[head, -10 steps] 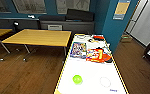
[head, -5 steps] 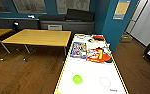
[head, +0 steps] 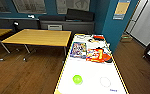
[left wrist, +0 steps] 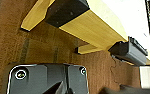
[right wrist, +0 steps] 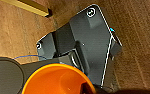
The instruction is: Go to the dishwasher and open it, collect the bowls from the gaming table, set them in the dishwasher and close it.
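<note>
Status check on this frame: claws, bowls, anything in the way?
Orange bowl close at right wrist; grip unclear. Green bowl on white tabletop. Board-game boxes further along it.

A long white table with a yellow edge stands on a brown wood floor. On the white top lie a green bowl, a clear round bowl, a colourful box, a red and yellow box and some red things at the far end. Just beside it stands a yellow wooden table on thin legs.
</note>
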Robot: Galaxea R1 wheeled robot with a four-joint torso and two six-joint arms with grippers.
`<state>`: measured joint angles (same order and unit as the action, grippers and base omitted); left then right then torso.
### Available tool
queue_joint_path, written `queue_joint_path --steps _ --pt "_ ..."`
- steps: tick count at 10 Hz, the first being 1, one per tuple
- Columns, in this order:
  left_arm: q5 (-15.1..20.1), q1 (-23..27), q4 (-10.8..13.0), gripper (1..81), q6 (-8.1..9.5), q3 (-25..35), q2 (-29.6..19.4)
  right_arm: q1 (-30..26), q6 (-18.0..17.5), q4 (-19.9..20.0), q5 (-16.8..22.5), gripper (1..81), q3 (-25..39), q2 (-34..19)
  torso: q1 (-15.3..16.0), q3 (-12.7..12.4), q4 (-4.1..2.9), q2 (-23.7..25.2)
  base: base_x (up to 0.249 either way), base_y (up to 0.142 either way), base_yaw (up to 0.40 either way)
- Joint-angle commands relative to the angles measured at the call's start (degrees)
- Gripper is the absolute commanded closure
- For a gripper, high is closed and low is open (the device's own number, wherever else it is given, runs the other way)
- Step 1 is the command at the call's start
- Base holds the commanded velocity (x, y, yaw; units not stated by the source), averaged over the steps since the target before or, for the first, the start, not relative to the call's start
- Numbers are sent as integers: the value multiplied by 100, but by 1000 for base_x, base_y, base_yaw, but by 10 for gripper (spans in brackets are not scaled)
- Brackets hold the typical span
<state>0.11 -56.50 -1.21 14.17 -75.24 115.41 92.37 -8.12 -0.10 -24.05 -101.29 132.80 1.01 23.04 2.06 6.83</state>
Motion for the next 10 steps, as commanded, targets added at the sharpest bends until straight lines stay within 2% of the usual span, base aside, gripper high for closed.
queue_joint_path --steps 1,3,5,6,7,8,9,10 --pt "1207 1521 -1134 10 16 378 -535 -108 12 -105 444 811 50 -234 0 0 0 0 0 0 0" --pt "1606 2121 -1373 10 34 378 -492 -152 12 -78 498 811 76 -217 0 0 0 0 0 0 0" --pt "1712 2481 -1382 10 157 238 -369 -170 -23 -61 507 811 76 -225 2 0 0 0 0 0 0" --pt "1703 2604 -1391 10 165 151 -265 -188 -32 -61 507 811 58 -217 2 0 0 0 0 0 0" --pt "1720 2789 -1382 10 306 27 -131 -188 -41 -61 507 811 67 -217 2 0 0 0 0 0 0" --pt "2019 3026 -1382 10 508 -166 53 -214 -41 -52 524 811 84 -225 2 0 0 0 0 0 0" --pt "2263 3227 -1373 10 638 -444 279 -275 -58 -34 611 811 76 -234 2 0 0 0 0 0 0" --pt "2474 3413 -1373 10 953 -752 490 -319 -67 -34 682 811 58 -234 5 0 0 0 0 0 0"
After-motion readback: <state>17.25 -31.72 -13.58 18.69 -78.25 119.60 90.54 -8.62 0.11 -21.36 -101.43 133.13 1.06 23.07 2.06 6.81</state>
